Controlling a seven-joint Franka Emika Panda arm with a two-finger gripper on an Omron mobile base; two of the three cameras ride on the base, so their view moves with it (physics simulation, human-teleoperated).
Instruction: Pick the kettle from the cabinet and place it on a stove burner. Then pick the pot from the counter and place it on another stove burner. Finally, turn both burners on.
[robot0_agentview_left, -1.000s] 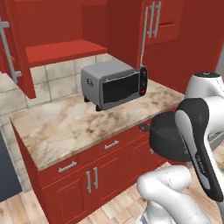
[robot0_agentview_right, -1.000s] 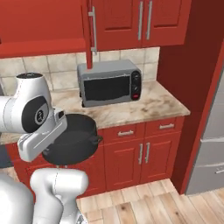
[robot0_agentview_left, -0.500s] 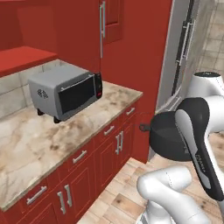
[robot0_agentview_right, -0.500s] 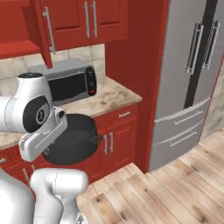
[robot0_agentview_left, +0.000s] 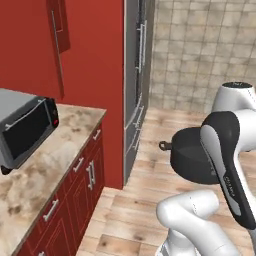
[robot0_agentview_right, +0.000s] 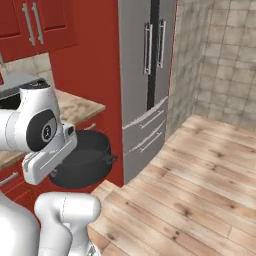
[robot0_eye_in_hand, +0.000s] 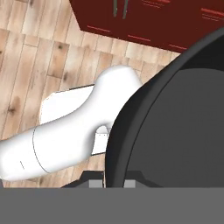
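The squat black pot (robot0_agentview_left: 189, 156) hangs in the air over the wood floor, in front of my arm, one small loop handle pointing left. In the right base view the pot (robot0_agentview_right: 84, 161) sits just beyond my hand. My gripper (robot0_eye_in_hand: 114, 182) is shut on the pot (robot0_eye_in_hand: 175, 122), with the near rim running between the two finger tips. The marbled counter (robot0_agentview_left: 55, 167) with red drawer fronts lies to the left, and the counter (robot0_agentview_right: 80, 106) ends beside the pot. The red cabinet door (robot0_agentview_left: 59, 30) with its long grey bar handle hangs above. The kettle and the stove burners are out of view.
A grey microwave (robot0_agentview_left: 22, 127) stands on the counter. A tall steel fridge (robot0_agentview_left: 137, 75) (robot0_agentview_right: 150, 75) stands past a red side panel. A beige tiled wall (robot0_agentview_right: 220, 60) closes the far corner. Wood floor (robot0_agentview_right: 200, 190) stretches to the right.
Both base views have swung to the right, so the counter and microwave slid left and the fridge and tiled wall came in. The pot stays in my shut gripper.
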